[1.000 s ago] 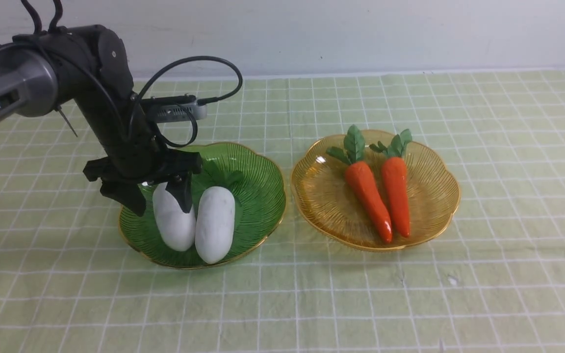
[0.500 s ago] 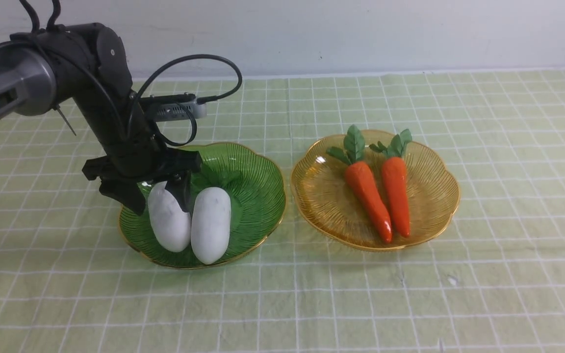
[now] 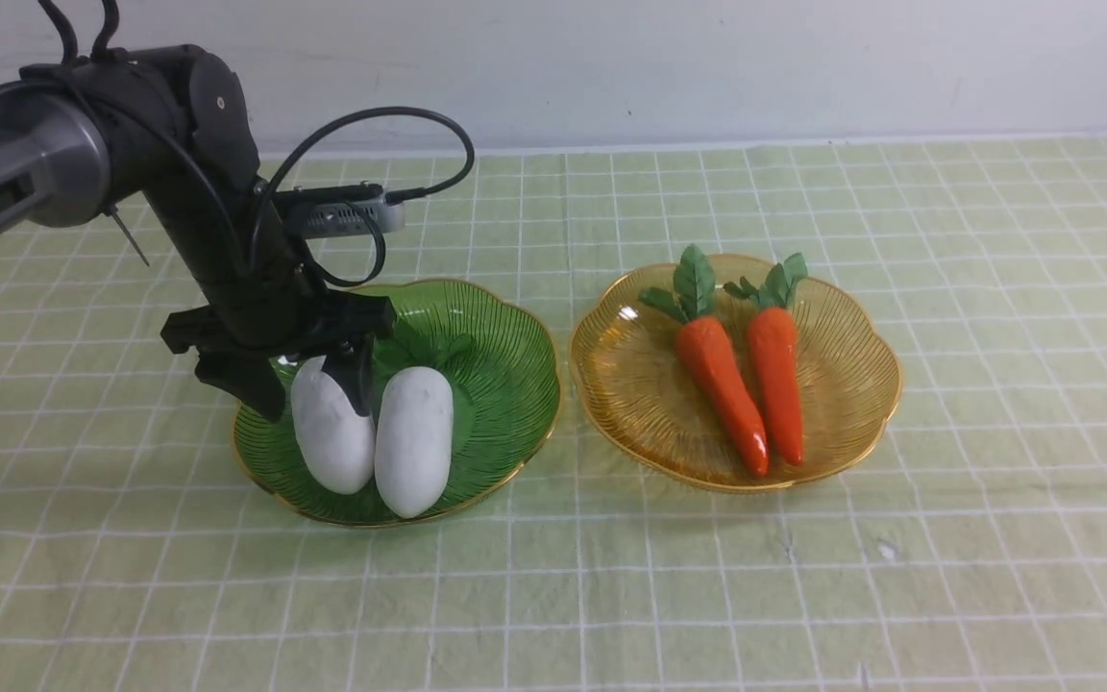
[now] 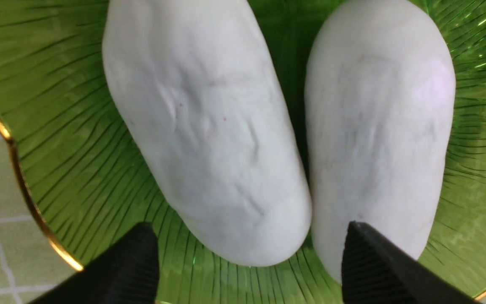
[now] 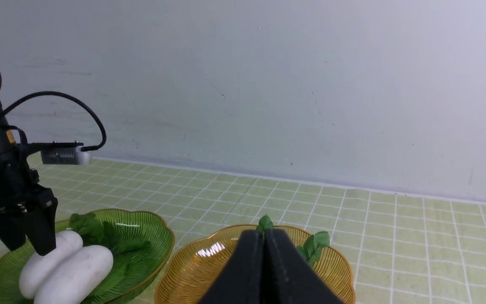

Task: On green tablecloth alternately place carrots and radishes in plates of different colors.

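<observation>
Front view: two white radishes lie side by side, touching, in the green plate (image 3: 515, 327) on the robot's left. Two orange carrots (image 3: 722, 389) lie in the amber plate (image 3: 630, 404) on its right. Both plates sit on the green tablecloth (image 3: 899, 577) that covers the bench.

The left hand (image 3: 315, 404) hangs directly over the outer radish (image 3: 332, 437). Its jaws are spread wide across the radish's narrow width, and it holds nothing. That radish's long axis runs from its leafy far end toward the robot, at an angle to the inner radish (image 3: 413, 442). One finger is outside it, and the other is down by the seam between the two radishes. The left arm is by far the nearer to them.

In the left wrist view, the outer finger (image 4: 129, 266) stands clear of the radish, above bare plate. The inner finger (image 4: 373, 261) overlaps the second radish. Whether it touches it is hard to tell.

The right hand (image 5: 264, 261) appears only in its own wrist view. Its fingers are pressed together and empty, and it is raised well back from the amber plate. The left arm hides most of the radish leaves.
</observation>
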`<state>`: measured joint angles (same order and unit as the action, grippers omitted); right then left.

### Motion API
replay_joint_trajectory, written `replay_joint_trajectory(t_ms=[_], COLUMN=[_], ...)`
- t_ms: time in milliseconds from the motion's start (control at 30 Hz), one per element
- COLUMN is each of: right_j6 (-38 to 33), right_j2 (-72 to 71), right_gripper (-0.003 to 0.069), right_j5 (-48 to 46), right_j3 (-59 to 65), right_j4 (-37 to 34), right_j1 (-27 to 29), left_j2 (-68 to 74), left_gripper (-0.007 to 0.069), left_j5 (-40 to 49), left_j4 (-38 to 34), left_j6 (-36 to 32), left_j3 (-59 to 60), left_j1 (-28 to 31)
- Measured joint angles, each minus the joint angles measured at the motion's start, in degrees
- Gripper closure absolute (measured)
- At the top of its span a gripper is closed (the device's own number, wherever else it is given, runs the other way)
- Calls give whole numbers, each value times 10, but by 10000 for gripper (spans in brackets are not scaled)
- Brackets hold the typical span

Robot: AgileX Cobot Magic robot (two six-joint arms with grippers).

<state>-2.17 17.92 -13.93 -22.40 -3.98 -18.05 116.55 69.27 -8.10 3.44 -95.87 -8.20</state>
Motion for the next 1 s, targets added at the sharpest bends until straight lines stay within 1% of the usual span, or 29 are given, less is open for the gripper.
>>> replay_joint_trajectory(t_ms=[67, 200, 233, 333, 367, 433, 500, 600, 667, 833, 867, 1000], right_j6=[0, 0, 0, 0, 0, 0, 0, 0, 0, 0, 0, 0], right_j2=[0, 0, 0, 0, 0, 0, 0, -1, -3, -34, -49, -101], right_gripper=[673, 673, 673, 673, 673, 673, 673, 673, 673, 673, 673, 673], right_j5=[-2, -2, -2, -2, -2, -2, -3, -2, 2, 5, 4, 1], right_j3=[0, 0, 0, 0, 0, 0, 0, 3, 8, 63, 90, 154], right_j4=[0, 0, 0, 0, 0, 0, 0, 0, 0, 0, 0, 1], right_j1=[0, 0, 0, 0, 0, 0, 0, 0, 0, 0, 3, 54], left_j2=[0, 0, 0, 0, 0, 0, -2, -12, -15, -17, -17, -17], left_gripper=[133, 231, 274, 366, 432, 526, 594, 626, 631, 632, 632, 632], left_j5=[0, 0, 0, 4, 8, 9, 10, 10, 11, 12, 13, 13], left_j4=[0, 0, 0, 0, 0, 0, 0, 0, -1, -1, -1, -1], left_j6=[0, -4, -10, -22, -26, -27, -28, -28, -28, -28, -28, -29], left_j3=[0, -1, -3, -18, -35, -62, -88, -119, -128, -139, -139, -139], left_j1=[0, 0, 0, 0, 0, 0, 0, 0, 0, 0, 0, 0])
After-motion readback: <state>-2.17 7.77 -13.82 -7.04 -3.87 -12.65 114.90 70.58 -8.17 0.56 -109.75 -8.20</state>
